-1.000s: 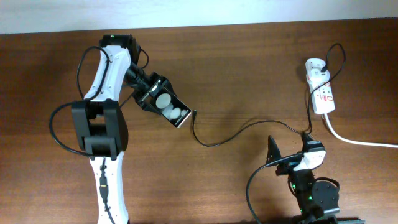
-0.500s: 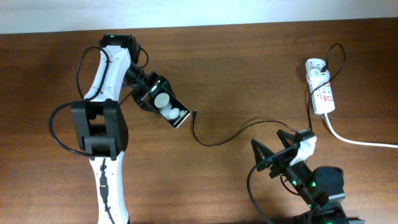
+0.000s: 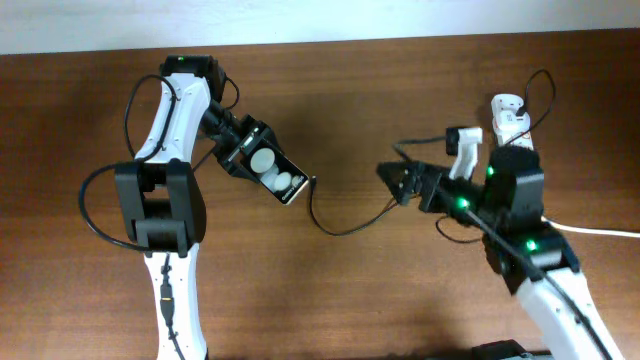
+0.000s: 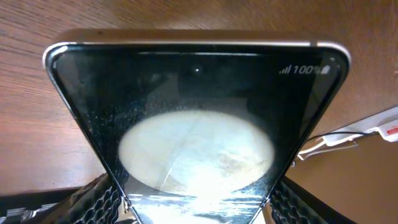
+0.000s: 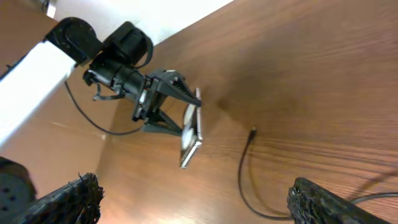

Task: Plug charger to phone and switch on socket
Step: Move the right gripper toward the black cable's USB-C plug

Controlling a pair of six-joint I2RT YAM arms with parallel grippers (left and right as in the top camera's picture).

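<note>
My left gripper (image 3: 250,157) is shut on the phone (image 3: 277,177), a black smartphone with several white blobs, and holds it over the left middle of the table. In the left wrist view the phone (image 4: 196,124) fills the frame between my fingers (image 4: 102,199). The charger's plug tip (image 3: 314,181) lies on the table just right of the phone, and its thin black cable (image 3: 345,228) loops towards the right. My right gripper (image 3: 398,182) is open and empty above that cable. The right wrist view shows the phone (image 5: 191,134) and the plug tip (image 5: 252,130) ahead. The socket (image 3: 508,113) is partly hidden by my right arm.
The socket's thick white cord (image 3: 600,231) runs off the right edge. The table's back edge meets a white wall (image 3: 400,18). My left arm's white links (image 3: 170,120) and black cables stretch along the left side.
My right arm has swung from the front edge towards the back and left, over the cable, with its gripper open throughout. The left arm and phone have not moved.
</note>
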